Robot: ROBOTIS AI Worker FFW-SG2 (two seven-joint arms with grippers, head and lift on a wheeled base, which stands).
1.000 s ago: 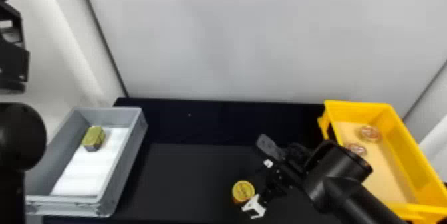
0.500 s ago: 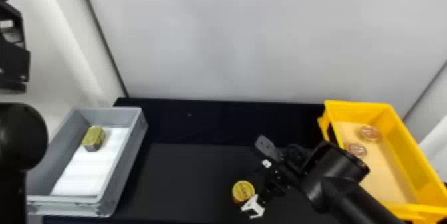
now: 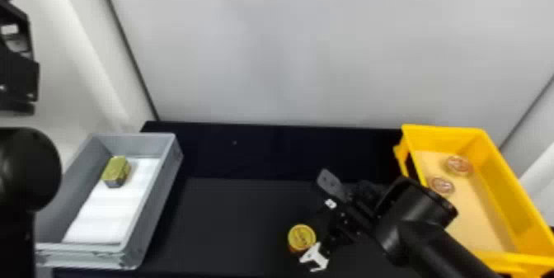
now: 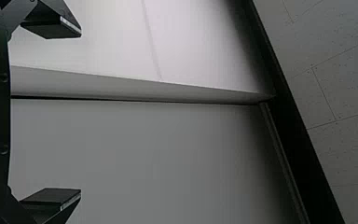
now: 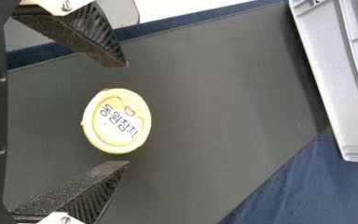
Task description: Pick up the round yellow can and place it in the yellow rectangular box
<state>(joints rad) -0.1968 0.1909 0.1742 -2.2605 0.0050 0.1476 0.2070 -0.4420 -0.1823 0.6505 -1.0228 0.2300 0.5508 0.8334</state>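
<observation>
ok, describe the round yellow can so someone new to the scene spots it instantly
Black tabletop, between the gray bin and the yellow rectangular box. The round yellow can is near its front, between the right gripper's open fingers. Yellow lid, outside both containers, unlike the boxy gold block and two reddish discs.

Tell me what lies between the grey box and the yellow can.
Only bare mat lies between the grey box and the can; the head and right wrist views both show it.
</observation>
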